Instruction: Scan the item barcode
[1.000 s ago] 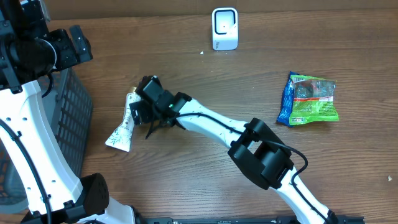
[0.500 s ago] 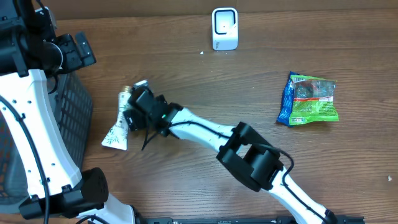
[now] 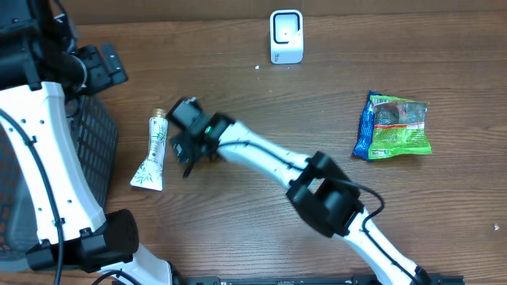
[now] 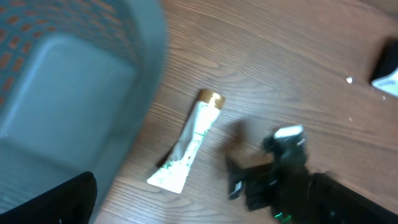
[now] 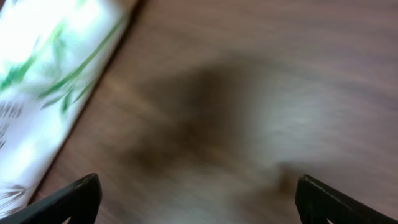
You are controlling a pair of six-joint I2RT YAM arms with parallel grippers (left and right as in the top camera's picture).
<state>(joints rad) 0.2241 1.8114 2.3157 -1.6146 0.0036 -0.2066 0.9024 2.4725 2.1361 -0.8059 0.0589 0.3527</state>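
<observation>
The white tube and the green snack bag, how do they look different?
The tube is long, narrow and white with a gold cap; the snack bag is squat, crinkled, green and blue. The tube lies left, near the basket; the snack bag lies far right. Both lie flat on the table.

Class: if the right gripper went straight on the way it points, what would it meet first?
Probably the table, just beside the tube; the right gripper frames mostly wood between open jaws, though blur hides depth.
</observation>
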